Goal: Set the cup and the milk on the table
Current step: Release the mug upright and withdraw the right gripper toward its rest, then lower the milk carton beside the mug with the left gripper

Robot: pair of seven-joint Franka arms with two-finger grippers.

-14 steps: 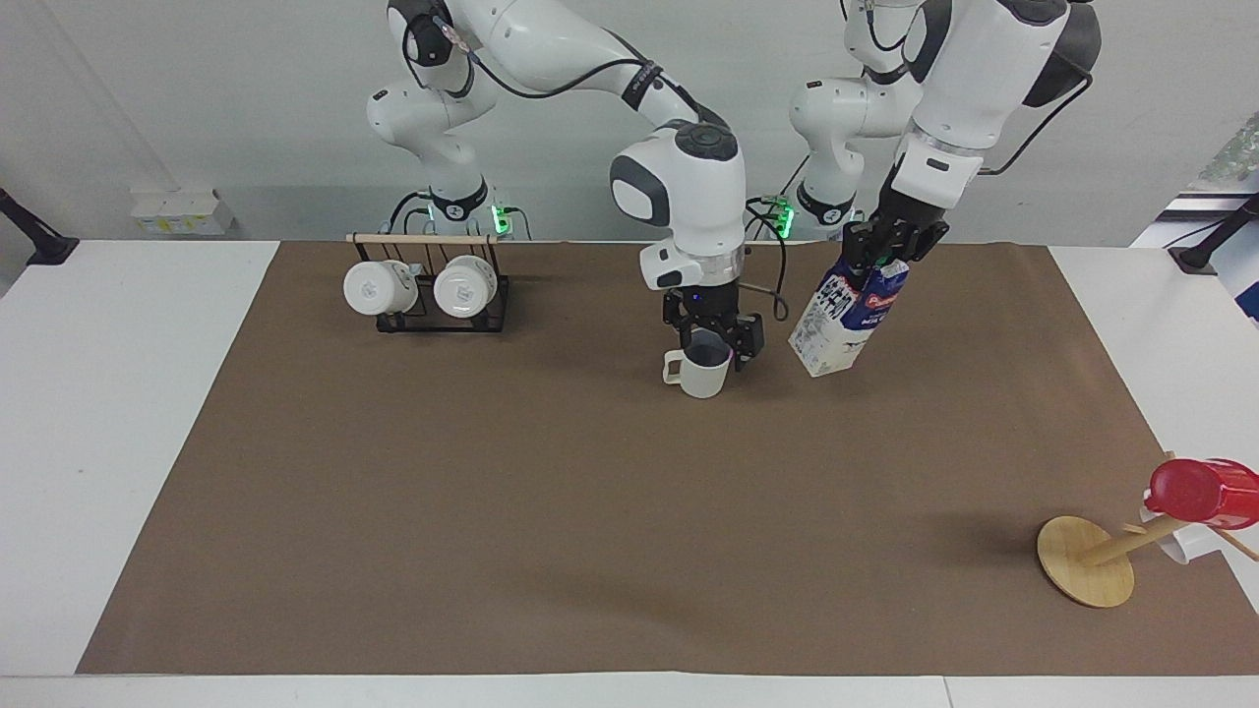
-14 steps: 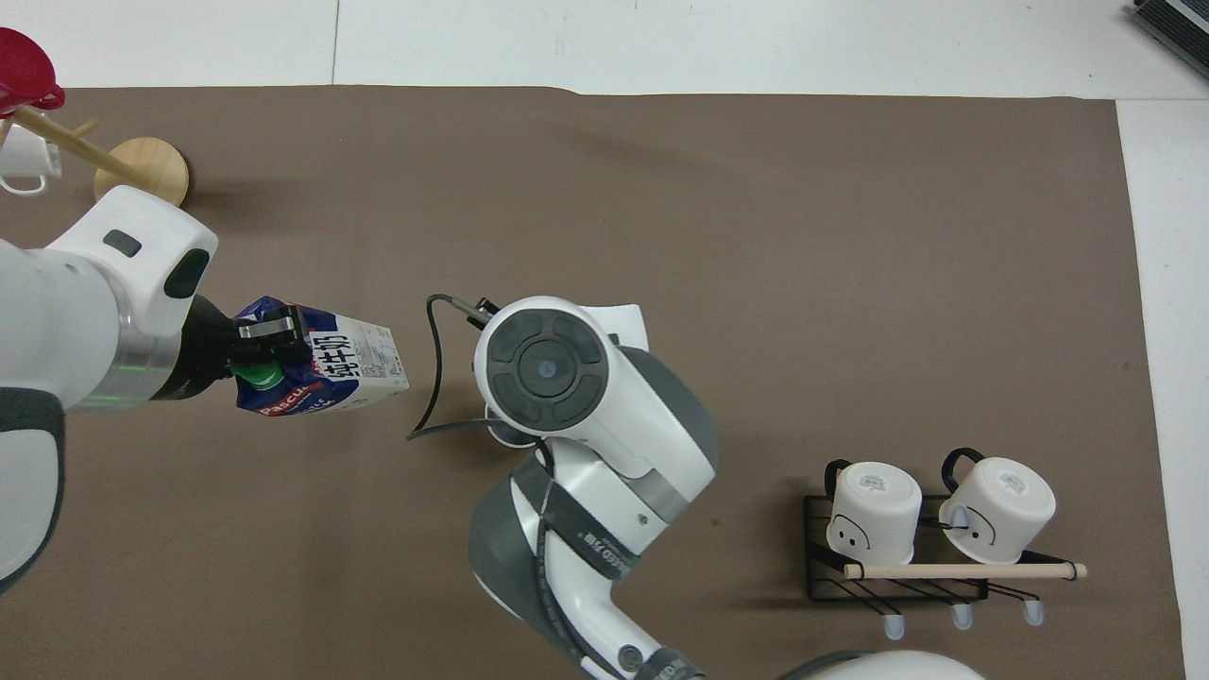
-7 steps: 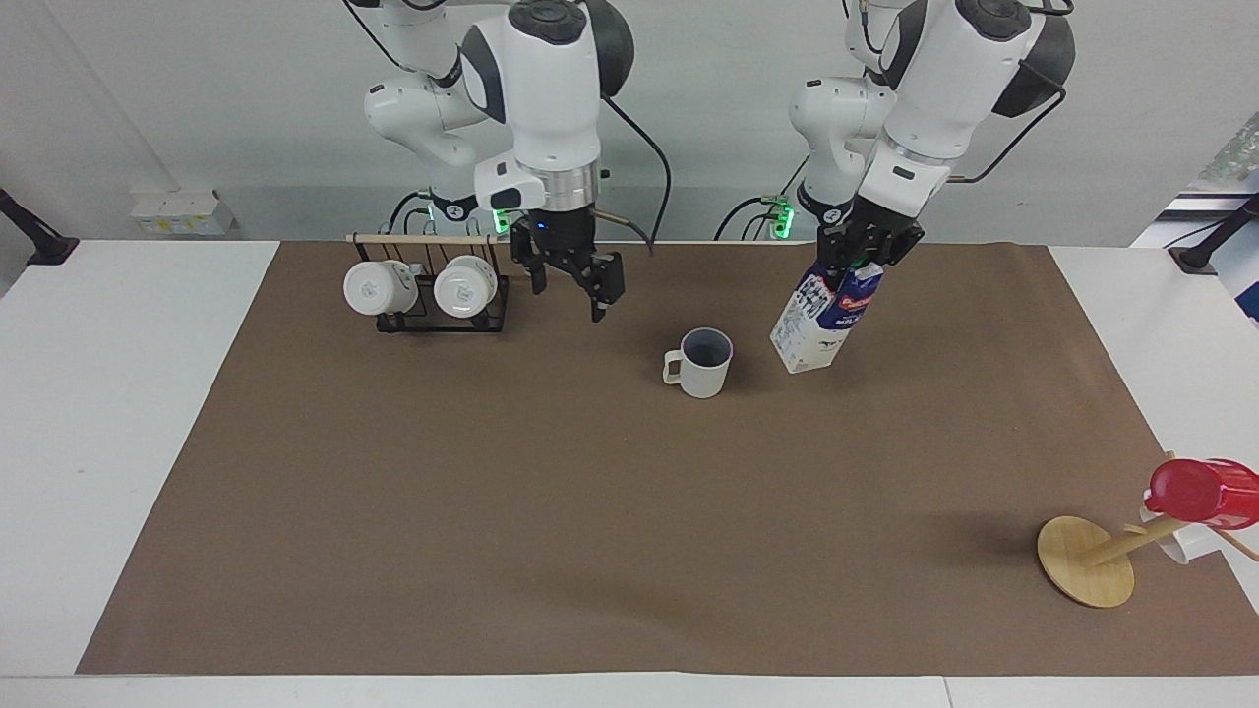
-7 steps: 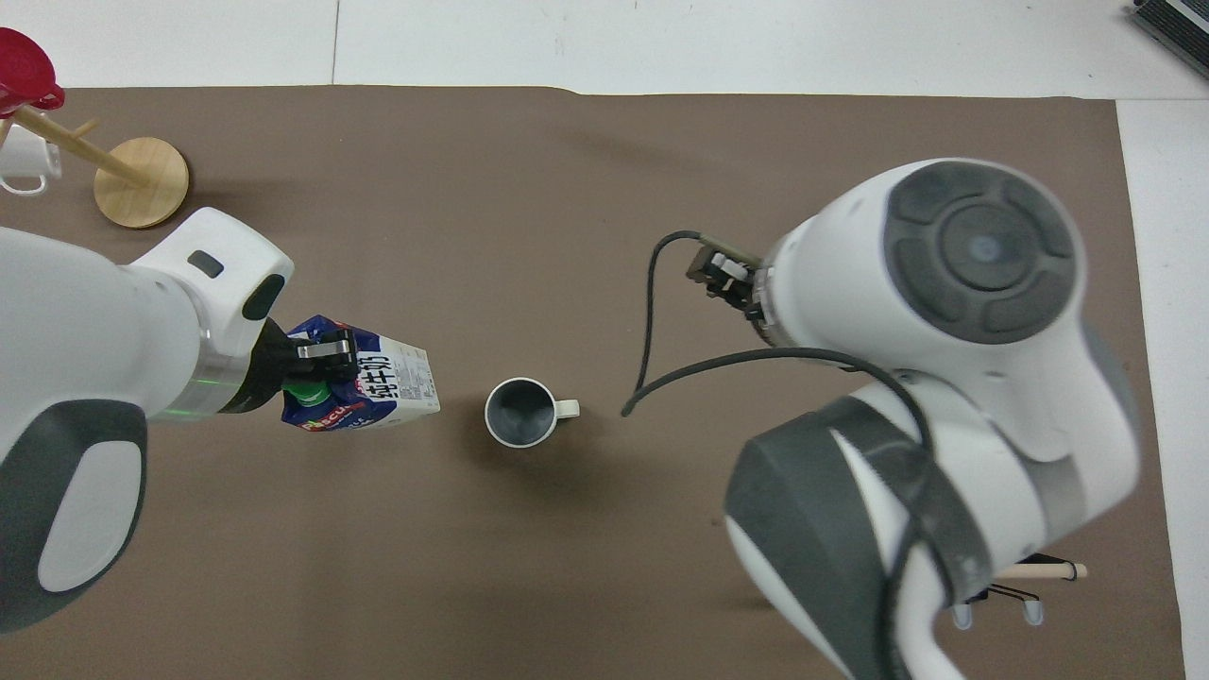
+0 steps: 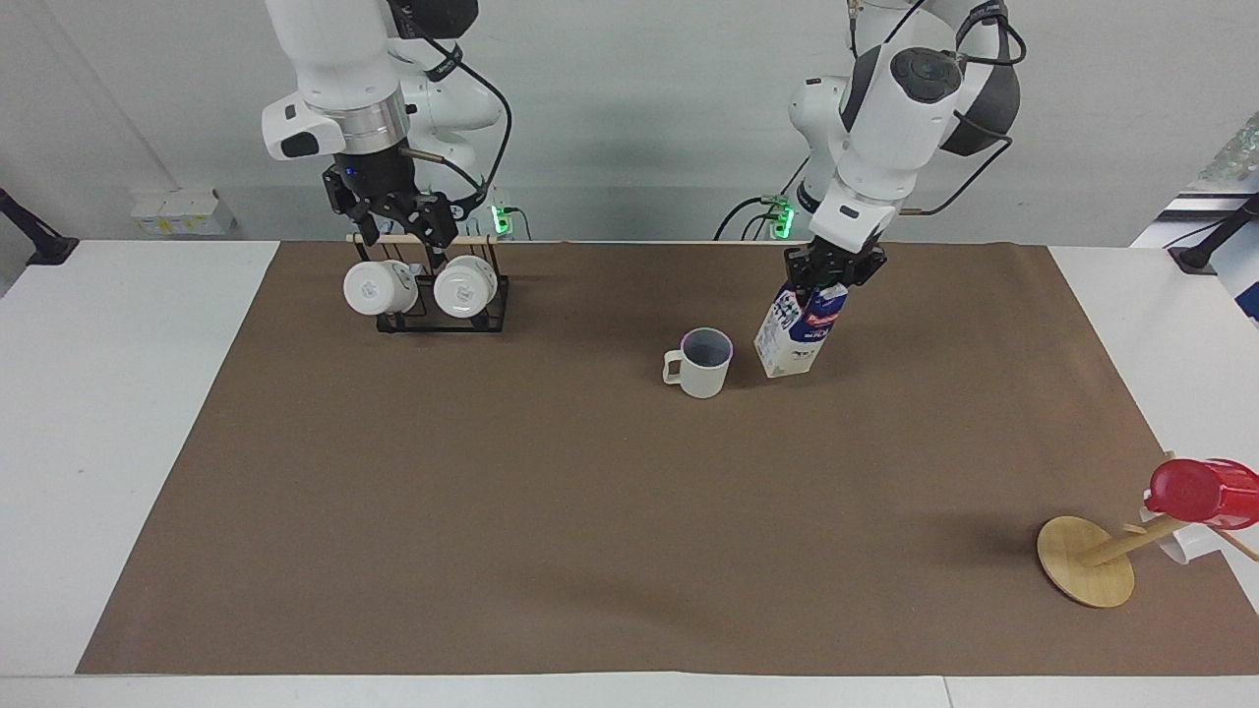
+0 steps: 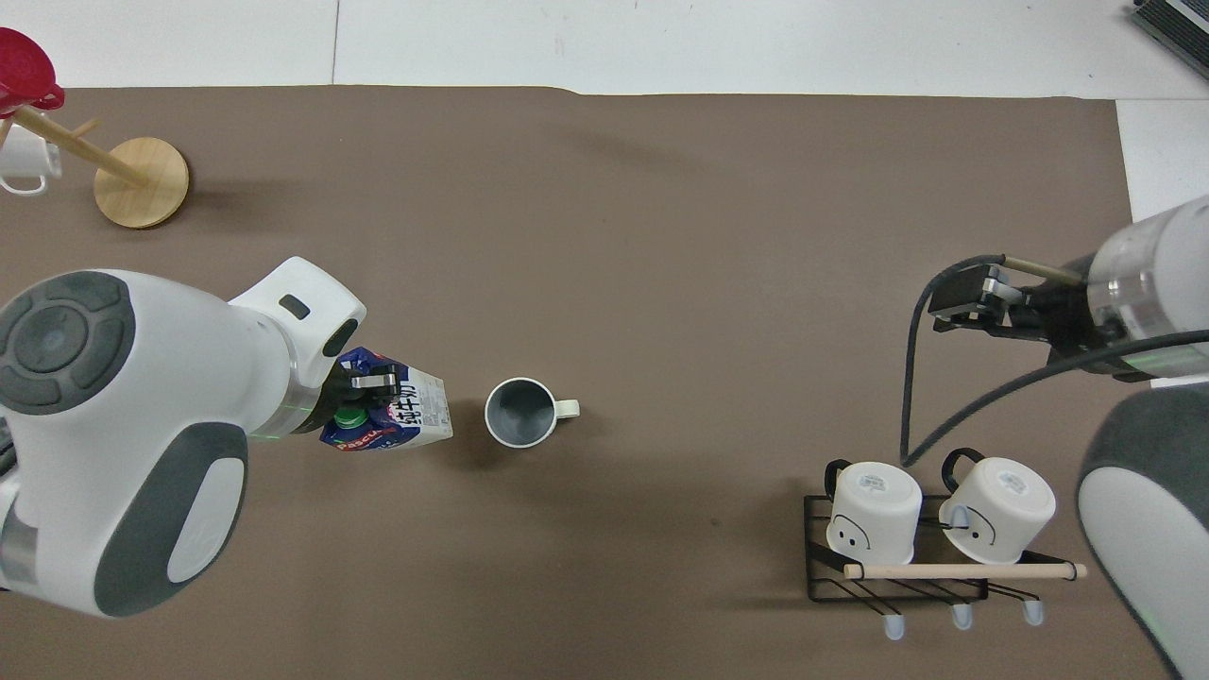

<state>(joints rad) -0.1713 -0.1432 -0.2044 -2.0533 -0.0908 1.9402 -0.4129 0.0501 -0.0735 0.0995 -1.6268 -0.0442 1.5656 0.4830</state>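
A: Start with the biggest thing — the bench. Its brown paper sheet carries it all. What is down?

B: The cup stands upright on the paper near the middle, with nothing gripping it. The milk is just beside it, toward the left arm's end, upright, its bottom edge at or just above the paper.

A: And the hands?

B: The left hand is clamped tight on the milk's top. The right hand hangs high, off to the side of the rack with the 2 white mugs, fingers spread wide, holding nothing.

A: What could spoil it?

B: I judge the release the main risk — let go unsteadily, the carton may topple into the cup. Set down too close, it could nudge the cup sideways. The red cup on its wooden stand is well apart, safe.
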